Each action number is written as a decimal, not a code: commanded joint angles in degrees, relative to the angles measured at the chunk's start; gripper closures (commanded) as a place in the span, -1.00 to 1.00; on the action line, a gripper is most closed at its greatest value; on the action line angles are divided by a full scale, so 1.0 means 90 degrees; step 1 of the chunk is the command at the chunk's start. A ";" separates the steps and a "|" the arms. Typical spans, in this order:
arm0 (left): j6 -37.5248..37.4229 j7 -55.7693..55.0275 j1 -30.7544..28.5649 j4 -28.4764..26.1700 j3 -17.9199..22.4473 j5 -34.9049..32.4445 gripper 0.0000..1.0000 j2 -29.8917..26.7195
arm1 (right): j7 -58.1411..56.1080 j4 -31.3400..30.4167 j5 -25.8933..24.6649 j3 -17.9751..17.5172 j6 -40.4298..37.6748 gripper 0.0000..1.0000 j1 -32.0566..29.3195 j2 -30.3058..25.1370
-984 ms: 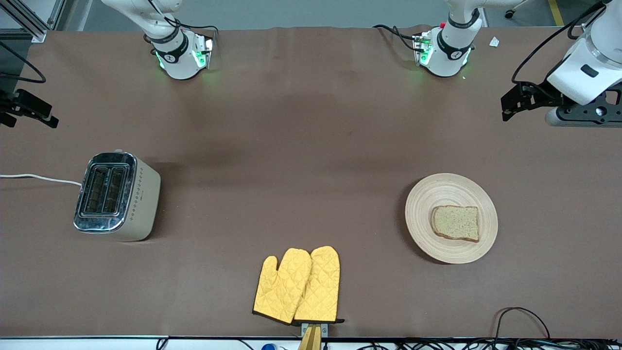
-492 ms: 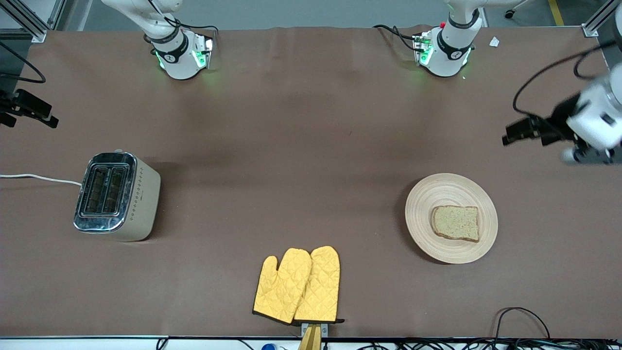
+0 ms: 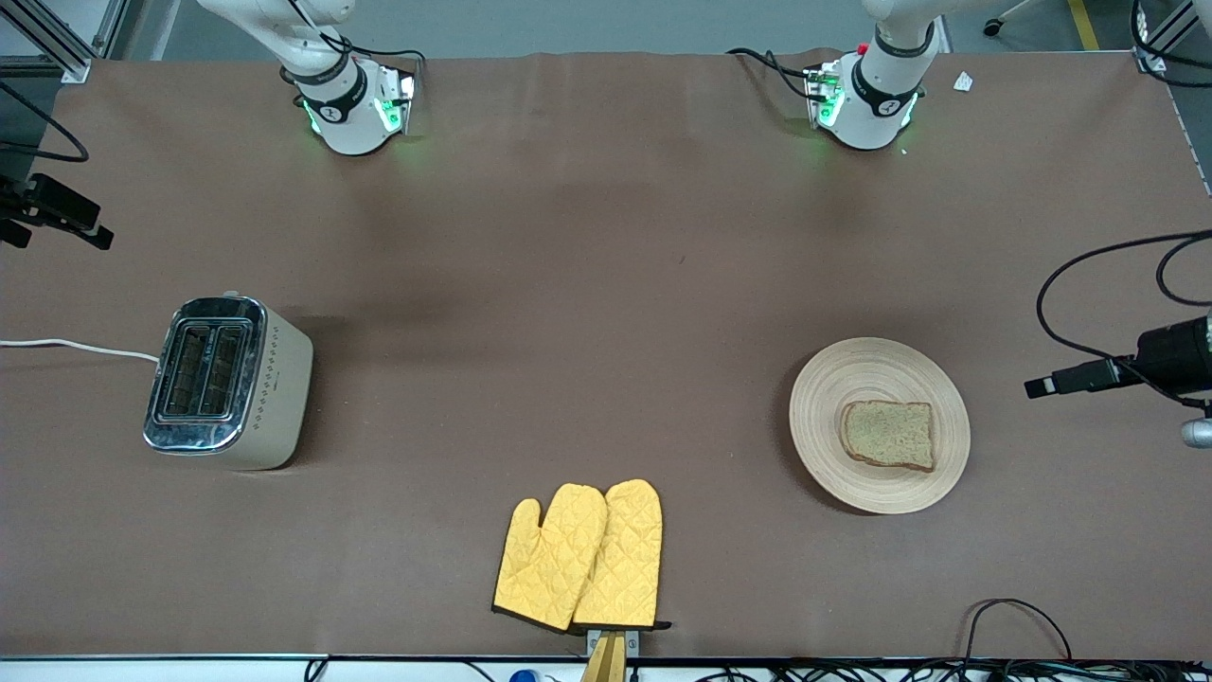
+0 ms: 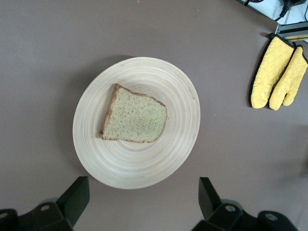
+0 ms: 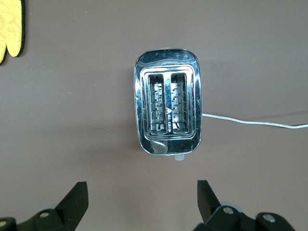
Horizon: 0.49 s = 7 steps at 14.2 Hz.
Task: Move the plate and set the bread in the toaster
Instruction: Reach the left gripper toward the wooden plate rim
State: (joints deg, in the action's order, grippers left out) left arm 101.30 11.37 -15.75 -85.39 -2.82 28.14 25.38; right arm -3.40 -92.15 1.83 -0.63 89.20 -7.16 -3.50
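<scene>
The pale wooden plate [image 3: 824, 407] lies toward the left arm's end of the table, with the brown bread [image 3: 888, 434] flat on it. In the left wrist view my left gripper [image 4: 143, 199] is open and empty. It hangs over bare cloth just off the rim of the plate [image 4: 144, 163], and the bread [image 4: 134, 115] is in full sight. The toaster [image 3: 227, 382] stands toward the right arm's end, both slots empty. My right gripper [image 5: 142, 199] is open and empty, over the cloth beside the toaster [image 5: 168, 108].
A pair of yellow oven mitts [image 3: 579, 556] lies near the front edge, between toaster and plate. The toaster's white cord [image 3: 76, 348] runs off the right arm's end of the table. Black cables [image 3: 1013, 616] loop at the front edge, nearer to the front camera than the plate.
The left arm's hand has swung from near its base's end of the table to level with the plate. The right arm, plate, bread and toaster have not moved.
</scene>
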 commanded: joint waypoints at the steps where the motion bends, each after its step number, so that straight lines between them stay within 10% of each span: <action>1: 0.0392 0.0745 -0.0221 0.0269 -0.0039 0.0446 -1.00 0.0625 | -0.0003 -0.0083 0.0051 -0.0028 0.0002 -1.00 -0.0054 -0.0099; 7: 0.0502 0.2805 -0.0749 0.0279 -0.0039 0.1911 -0.69 0.1943 | -0.0003 -0.0083 0.0051 -0.0028 0.0002 -1.00 -0.0054 -0.0099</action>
State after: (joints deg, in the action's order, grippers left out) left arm 106.10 32.19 -21.42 -84.93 -2.81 42.00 38.94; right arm -3.40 -92.15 1.83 -0.63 89.20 -7.16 -3.50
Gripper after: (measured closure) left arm 0.079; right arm 0.000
